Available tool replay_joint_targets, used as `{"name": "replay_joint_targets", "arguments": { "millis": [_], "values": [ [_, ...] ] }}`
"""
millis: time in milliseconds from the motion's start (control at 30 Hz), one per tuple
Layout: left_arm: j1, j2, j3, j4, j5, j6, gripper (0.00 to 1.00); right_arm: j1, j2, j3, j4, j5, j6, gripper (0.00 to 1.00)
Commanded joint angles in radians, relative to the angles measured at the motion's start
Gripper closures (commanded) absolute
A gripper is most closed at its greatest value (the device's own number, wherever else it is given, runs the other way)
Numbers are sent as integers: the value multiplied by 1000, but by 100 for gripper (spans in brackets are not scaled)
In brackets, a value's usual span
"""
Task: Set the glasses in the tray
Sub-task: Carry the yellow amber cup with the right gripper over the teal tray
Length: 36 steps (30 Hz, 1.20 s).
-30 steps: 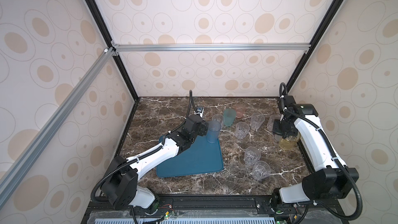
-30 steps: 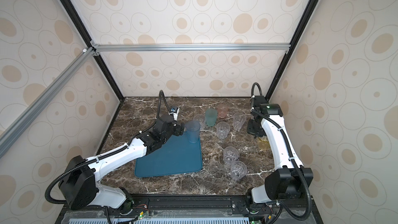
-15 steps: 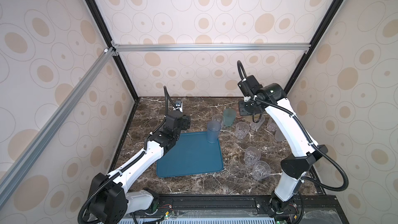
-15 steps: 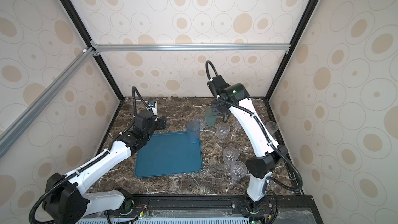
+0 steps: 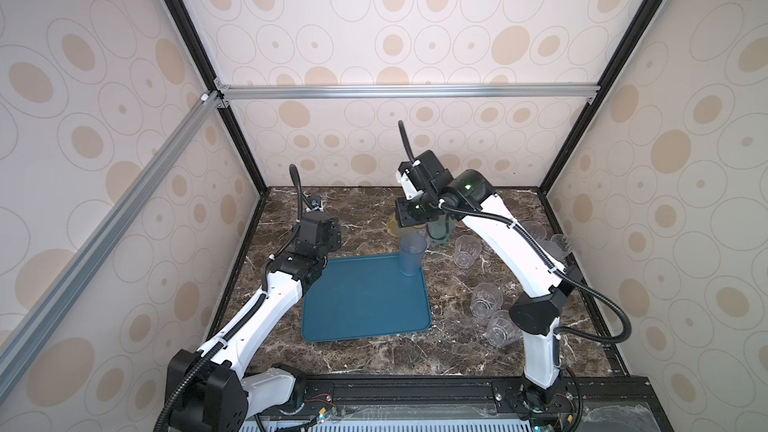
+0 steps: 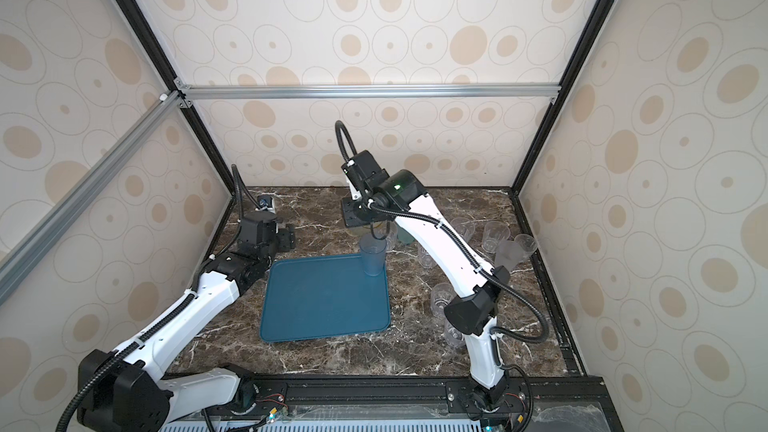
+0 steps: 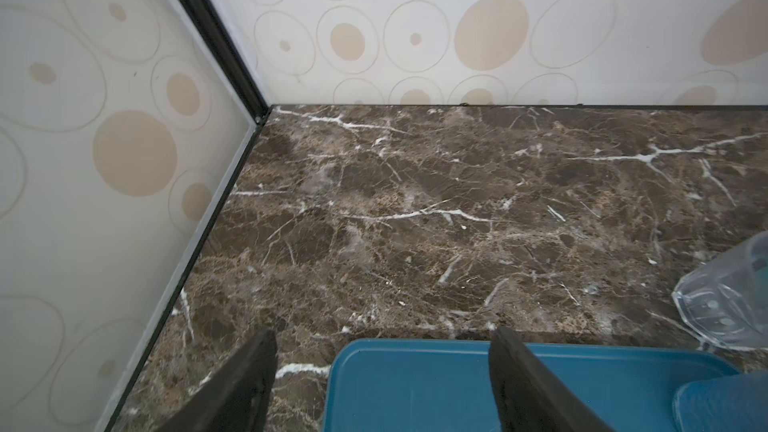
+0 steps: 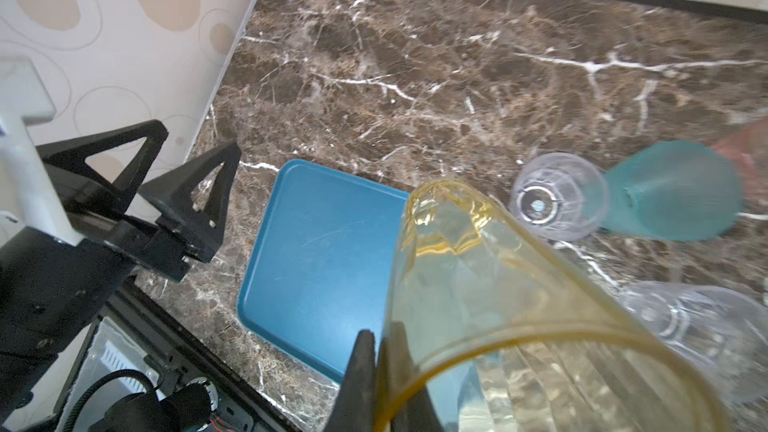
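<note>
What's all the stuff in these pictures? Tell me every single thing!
tray: one, teal-blue, middle of the table.
blue-grey glass: one, standing in the tray's far right corner.
yellow glass: one, held in the air by its rim.
green glass: one, on the table beyond the tray.
pink glass: one, beside the green one, mostly cut off.
clear glasses: at least six, on the table right of the tray.
left fingers: two, black, open, empty, near the tray's far left corner.
right fingers: two, black, pinching the yellow glass.
</note>
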Motion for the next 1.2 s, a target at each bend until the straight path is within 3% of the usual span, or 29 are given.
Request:
{"name": "replay_joint_targets", "arguments": {
  "millis": [0, 267, 733, 833, 1167],
  "values": [
    [50, -30, 34, -53, 53, -43, 24, 39, 72, 32, 1, -50, 36, 100],
    [104, -43, 8, -47, 167, -71, 25, 107, 254, 127, -90, 21, 5, 100],
    [105, -15, -20, -18, 289, -113, 28, 129, 400, 151, -99, -16, 10, 95],
    [104, -14, -17, -21, 291, -110, 28, 129, 413, 151, -91, -27, 11, 91],
    [108, -8, 22, -89, 236, -71, 27, 117, 341, 165, -43, -131, 11, 62]
  ]
}}
